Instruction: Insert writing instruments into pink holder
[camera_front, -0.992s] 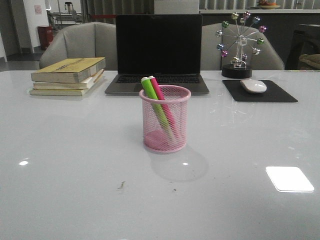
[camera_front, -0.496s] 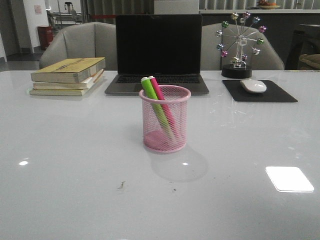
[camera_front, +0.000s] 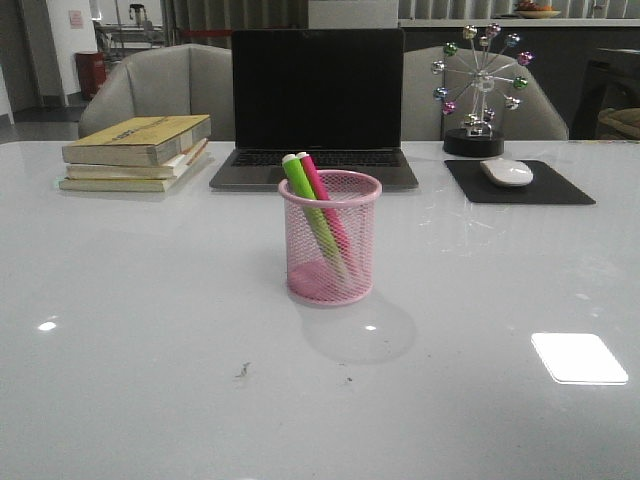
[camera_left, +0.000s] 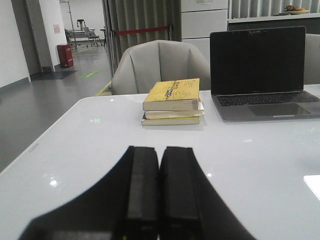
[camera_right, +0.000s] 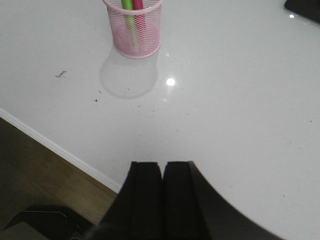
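Both markers (camera_front: 318, 205) inside pink holder (camera_front: 330, 240); pincers seemingly closed, empty.

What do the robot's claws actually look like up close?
Both look alike. The left gripper and the right gripper each have two flat, matte black, blocky fingers that widen into a black base. No cables or markings show.

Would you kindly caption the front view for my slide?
Green marker and pink marker lean inside the pink mesh holder before a dark-screen laptop.
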